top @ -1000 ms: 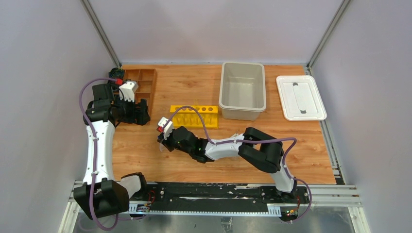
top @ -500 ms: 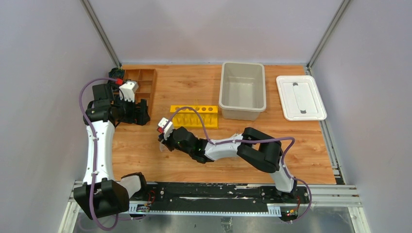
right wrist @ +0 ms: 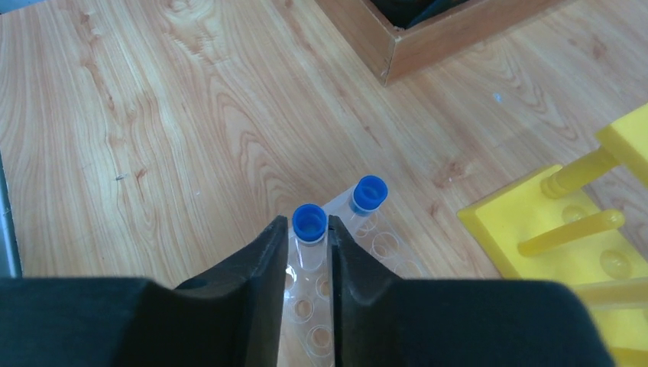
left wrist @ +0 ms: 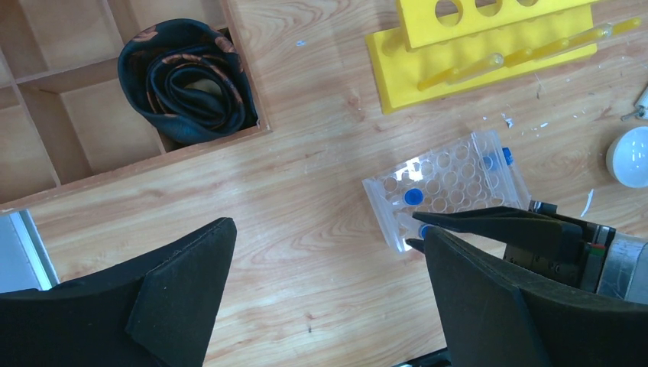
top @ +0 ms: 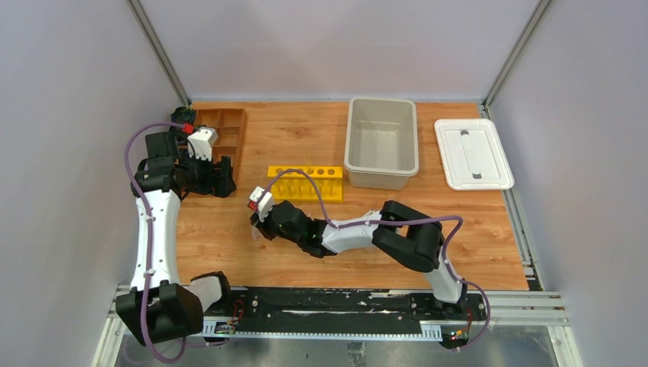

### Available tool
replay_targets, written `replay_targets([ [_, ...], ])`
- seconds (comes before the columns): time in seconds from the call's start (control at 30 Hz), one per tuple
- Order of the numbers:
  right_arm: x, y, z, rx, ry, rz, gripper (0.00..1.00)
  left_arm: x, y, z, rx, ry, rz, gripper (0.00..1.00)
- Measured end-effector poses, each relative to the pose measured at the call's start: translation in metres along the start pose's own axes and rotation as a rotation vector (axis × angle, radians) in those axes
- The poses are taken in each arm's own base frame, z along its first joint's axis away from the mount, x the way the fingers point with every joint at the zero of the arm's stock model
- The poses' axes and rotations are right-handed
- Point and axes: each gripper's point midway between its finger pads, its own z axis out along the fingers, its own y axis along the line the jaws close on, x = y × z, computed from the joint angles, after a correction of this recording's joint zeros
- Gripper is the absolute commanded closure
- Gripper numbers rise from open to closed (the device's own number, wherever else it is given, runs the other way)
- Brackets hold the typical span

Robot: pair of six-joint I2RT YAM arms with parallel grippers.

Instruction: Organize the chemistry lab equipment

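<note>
Between the fingers of the right gripper [right wrist: 307,229], one blue-capped tube [right wrist: 309,222], upright in the clear rack [right wrist: 382,248]; cannot tell if clamped or let go. Just beyond, a second tube [right wrist: 370,193] seated. Left gripper [left wrist: 328,283] wide open, empty. Probably left to sort: white bowl [left wrist: 633,157].

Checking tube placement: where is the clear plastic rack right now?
Left wrist view, right of centre: the clear plastic rack lies on the table just below the yellow rack, left of the white bowl.
</note>
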Motion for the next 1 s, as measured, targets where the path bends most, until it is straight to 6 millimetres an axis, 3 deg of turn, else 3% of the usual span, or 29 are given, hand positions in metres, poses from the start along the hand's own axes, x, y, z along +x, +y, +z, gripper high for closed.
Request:
replay_targets([
  [0.2,0.008,0.000,-0.004,0.002,0.044,0.022,0.50,0.000,0.000,0.000,0.000,0.000,-0.001,0.00],
  [0.27,0.005,0.000,-0.008,0.006,0.056,0.032,0.48,0.000,0.000,0.000,0.000,-0.002,0.000,0.00],
  [0.43,-0.033,-0.005,-0.030,0.028,0.037,0.073,0.54,-0.001,-0.001,-0.003,-0.003,-0.011,0.004,0.00],
  [0.53,-0.062,-0.014,-0.055,0.059,0.016,0.127,0.59,-0.002,-0.001,-0.004,-0.005,-0.014,0.005,0.00],
  [0.63,-0.075,-0.029,-0.079,0.113,0.035,0.201,0.63,-0.004,-0.002,-0.005,-0.006,-0.020,0.006,0.00],
  [0.73,-0.059,-0.052,-0.099,0.197,0.102,0.263,0.64,-0.006,-0.002,-0.007,-0.008,-0.027,0.009,0.00],
  [0.87,-0.001,-0.075,-0.123,0.303,0.283,0.304,0.67,-0.008,-0.003,-0.011,-0.011,-0.037,0.015,0.00],
  [1.0,0.043,-0.077,-0.139,0.346,0.424,0.318,0.67,-0.009,-0.004,-0.012,-0.009,-0.040,0.016,0.00],
])
